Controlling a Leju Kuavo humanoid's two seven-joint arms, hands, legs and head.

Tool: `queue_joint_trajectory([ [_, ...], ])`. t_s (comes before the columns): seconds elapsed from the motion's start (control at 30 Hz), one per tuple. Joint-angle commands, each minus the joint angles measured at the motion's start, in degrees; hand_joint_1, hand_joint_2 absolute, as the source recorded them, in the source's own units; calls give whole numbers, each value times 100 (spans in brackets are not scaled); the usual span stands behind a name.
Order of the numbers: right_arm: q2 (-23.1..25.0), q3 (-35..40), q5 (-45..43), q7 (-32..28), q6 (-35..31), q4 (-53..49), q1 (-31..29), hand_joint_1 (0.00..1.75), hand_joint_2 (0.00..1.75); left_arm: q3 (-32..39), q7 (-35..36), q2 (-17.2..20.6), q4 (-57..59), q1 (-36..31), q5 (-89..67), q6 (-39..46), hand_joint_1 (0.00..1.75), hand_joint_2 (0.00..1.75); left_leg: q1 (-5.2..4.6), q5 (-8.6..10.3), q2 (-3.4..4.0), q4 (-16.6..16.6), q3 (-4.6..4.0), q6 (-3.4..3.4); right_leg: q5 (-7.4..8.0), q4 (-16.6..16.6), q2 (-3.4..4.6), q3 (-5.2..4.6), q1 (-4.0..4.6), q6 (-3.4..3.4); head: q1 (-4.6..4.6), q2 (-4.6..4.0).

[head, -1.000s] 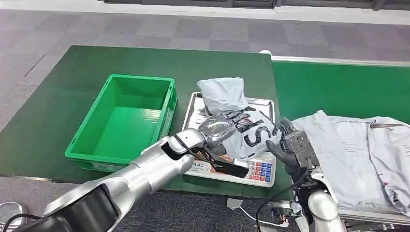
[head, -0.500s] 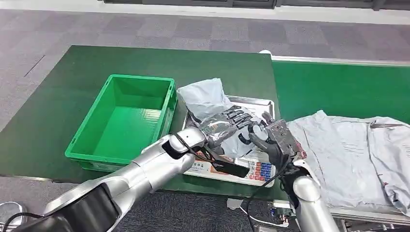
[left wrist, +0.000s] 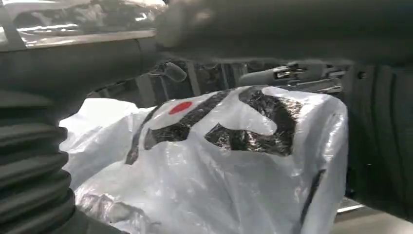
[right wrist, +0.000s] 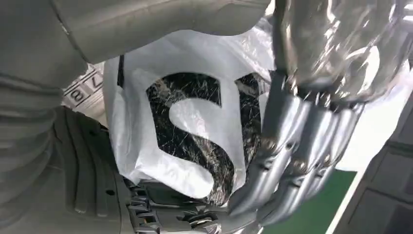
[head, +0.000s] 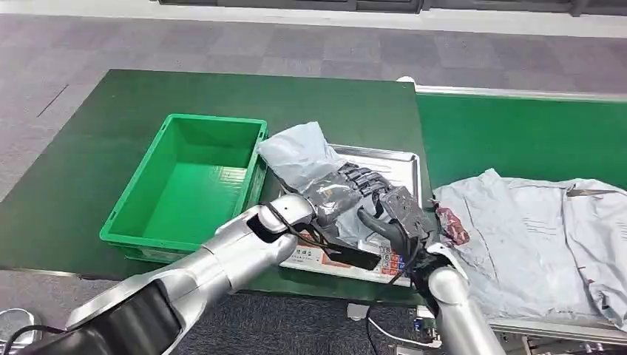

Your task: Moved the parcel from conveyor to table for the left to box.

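The parcel (head: 299,155), a crinkled grey-white plastic bag with big black letters, lies over the steel tray of a scale (head: 405,160), its free end hanging towards the green box (head: 151,225). My left hand (head: 346,189) reaches across and rests on it from above, silver fingers (right wrist: 292,146) spread over the lettering. My right hand (head: 395,216) holds the parcel's right side, palm against the bag (right wrist: 195,136). From the left wrist, the bag (left wrist: 219,161) sits pressed between both hands.
The green box is empty and stands on the dark green table (head: 81,155), left of the scale. The scale's keypad (head: 393,263) faces me. On the green conveyor (head: 517,133) to the right lies a pile of grey parcels (head: 540,229).
My right hand has pushed the parcel left across the scale tray towards the box. My left hand has stayed over the top of it, and my right hand has moved leftwards.
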Motion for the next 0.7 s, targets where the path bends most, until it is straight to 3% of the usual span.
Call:
queue_joint_trajectory([
  [0.03,88,287,-46,5,28,429,-288,0,175,-103,-2,140,298,-204,19,-91,0,175,4,-2,16,-1,4,-2,3,-2,15,0,4,-4,0,0],
  [0.43,86,287,-47,5,25,429,-285,0,175,-103,0,131,298,-210,18,-96,2,175,5,-2,23,-6,9,-4,6,-8,21,4,6,-7,0,0],
  [0.47,86,287,-47,5,25,429,-285,0,175,-103,0,131,298,-210,18,-96,171,175,4,-2,17,-2,5,-4,4,-4,16,2,5,-5,0,0],
  [0.7,16,198,-126,-12,-68,313,-207,0,175,-65,-61,130,323,-209,24,-134,175,175,6,-1,16,-6,9,-3,5,-10,15,7,7,-6,-2,0],
])
